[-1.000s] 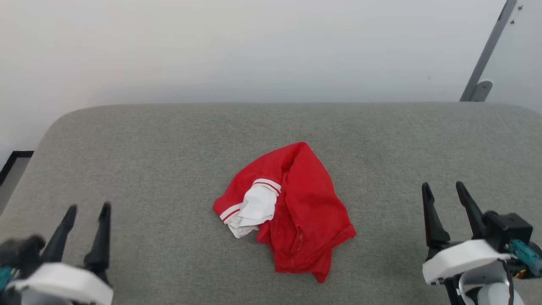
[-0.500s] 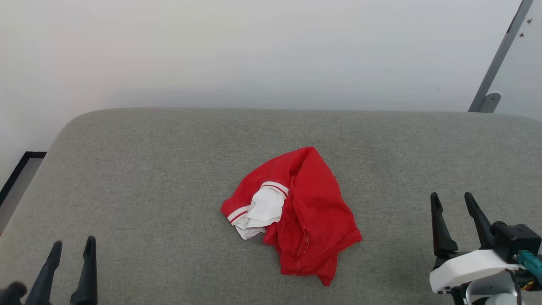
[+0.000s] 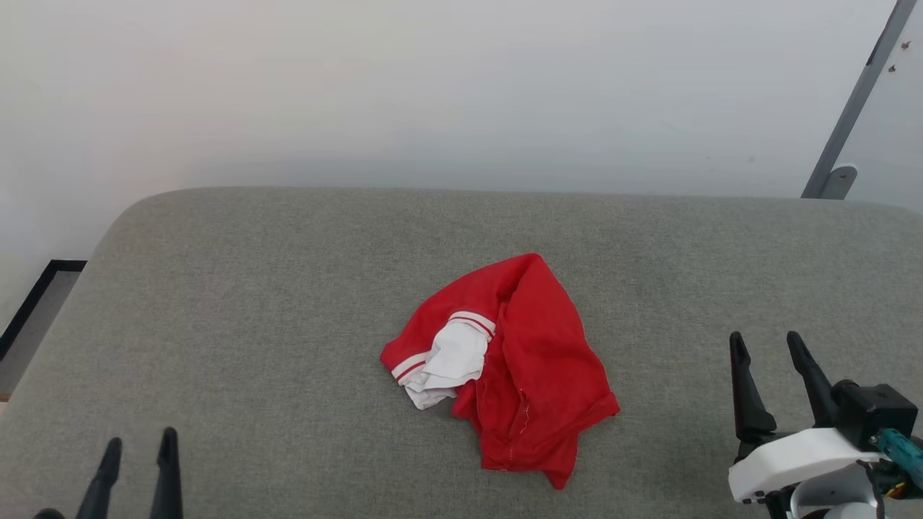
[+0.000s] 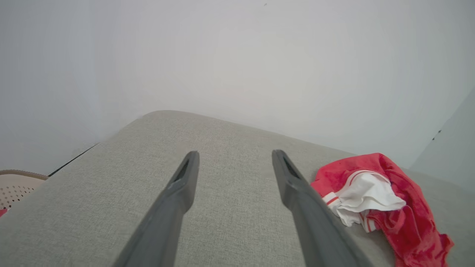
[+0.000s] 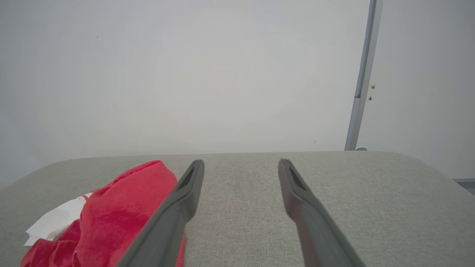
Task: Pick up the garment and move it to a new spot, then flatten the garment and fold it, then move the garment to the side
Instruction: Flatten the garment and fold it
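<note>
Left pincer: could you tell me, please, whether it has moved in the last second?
Yes. The left pincer drew back toward the robot, away from the far edge of the grey cushion, far more than the garment shifted with the camera.

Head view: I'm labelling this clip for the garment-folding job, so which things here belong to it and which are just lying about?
Belongs to the job: the red and white garment, crumpled on the grey cushion; left gripper, open; right gripper, open; both clear of it.
Just about: grey pole against the wall; pale perforated basket at the left wrist view's edge.
</note>
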`<state>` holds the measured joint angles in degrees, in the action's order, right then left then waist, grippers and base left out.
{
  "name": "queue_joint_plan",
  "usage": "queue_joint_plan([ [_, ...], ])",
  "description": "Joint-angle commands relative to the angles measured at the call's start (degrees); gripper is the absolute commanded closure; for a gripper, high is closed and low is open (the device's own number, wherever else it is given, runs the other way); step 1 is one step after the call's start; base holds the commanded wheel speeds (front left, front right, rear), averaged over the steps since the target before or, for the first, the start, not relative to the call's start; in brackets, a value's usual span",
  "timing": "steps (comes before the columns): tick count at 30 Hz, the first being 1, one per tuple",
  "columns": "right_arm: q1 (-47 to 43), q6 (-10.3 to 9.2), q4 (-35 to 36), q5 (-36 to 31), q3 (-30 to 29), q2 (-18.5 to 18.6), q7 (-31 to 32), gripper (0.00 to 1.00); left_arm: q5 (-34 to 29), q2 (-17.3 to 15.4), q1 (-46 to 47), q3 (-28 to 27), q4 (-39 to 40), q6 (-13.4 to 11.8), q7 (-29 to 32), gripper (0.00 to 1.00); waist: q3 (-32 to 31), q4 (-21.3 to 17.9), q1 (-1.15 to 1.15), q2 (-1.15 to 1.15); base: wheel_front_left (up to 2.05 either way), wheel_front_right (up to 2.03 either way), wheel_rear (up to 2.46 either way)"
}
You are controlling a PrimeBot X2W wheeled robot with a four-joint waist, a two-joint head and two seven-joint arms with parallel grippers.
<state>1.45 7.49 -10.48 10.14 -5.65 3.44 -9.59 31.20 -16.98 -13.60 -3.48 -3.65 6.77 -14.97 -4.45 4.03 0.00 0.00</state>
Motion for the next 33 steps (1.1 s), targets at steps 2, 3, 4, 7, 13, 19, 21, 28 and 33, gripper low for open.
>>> queue_joint_plan([
  [2, -0.86, 0.00, -0.19, 0.41, 0.21, -0.27, -0.05, 0.00, -0.81, 0.49, -0.13, 0.22, -0.37, 0.43, -0.29, 0.00, -0.06, -0.05, 0.00, 0.00, 0.00, 0.00, 0.00],
  [3, -0.83, 0.00, -0.22, 0.42, 0.25, -0.29, -0.06, 0.00, -0.97, 0.78, 0.04, 0.44, -0.43, 0.53, -0.29, 0.00, -0.06, -0.10, 0.00, 0.00, 0.00, 0.00, 0.00],
  [4, -0.72, 0.00, -0.26, 0.35, 0.31, -0.30, -0.08, 0.00, -1.10, 1.05, 0.19, 0.62, -0.50, 0.59, -0.29, 0.00, -0.06, -0.14, 0.00, 0.00, 0.00, 0.00, 0.00],
  [7, -0.67, 0.00, -0.36, 0.39, 0.31, -0.31, -0.04, 0.00, -1.32, 1.42, 0.40, 1.20, -0.79, 0.71, -0.29, 0.00, -0.10, -0.30, 0.00, 0.00, 0.00, 0.00, 0.00],
  [13, -0.78, 0.00, -0.57, 0.42, 0.21, -0.36, -0.20, 0.00, 0.07, 1.25, 0.59, 2.96, -0.84, 0.69, -0.29, 0.00, -0.25, -0.50, 0.00, 0.00, 0.00, 0.00, 0.00],
  [19, -0.75, 0.00, -0.70, 0.52, 0.24, -0.41, -0.25, 0.00, 0.88, 1.22, 0.59, 4.29, -1.33, 0.68, -0.29, 0.00, -0.40, -0.58, 0.00, 0.00, 0.00, 0.00, 0.00],
  [21, -0.74, 0.00, -0.75, 0.53, 0.27, -0.43, -0.26, 0.00, 1.06, 1.17, 0.64, 4.61, -1.69, 0.69, -0.29, 0.00, -0.43, -0.58, 0.00, 0.00, 0.00, 0.00, 0.00],
  [28, -0.99, 0.00, -0.71, 0.51, 0.27, -0.43, -0.25, 0.00, 1.52, 0.89, 0.61, 5.24, -2.45, 0.69, -0.29, 0.00, -0.55, -0.65, 0.00, 0.00, 0.00, 0.00, 0.00],
  [33, -0.75, 0.00, -0.61, 0.44, 0.63, -0.44, 0.16, 0.00, 1.03, -0.91, 2.02, 7.72, -3.36, 0.70, -0.29, 0.00, -0.31, -1.04, 0.00, 0.00, 0.00, 0.00, 0.00],
])
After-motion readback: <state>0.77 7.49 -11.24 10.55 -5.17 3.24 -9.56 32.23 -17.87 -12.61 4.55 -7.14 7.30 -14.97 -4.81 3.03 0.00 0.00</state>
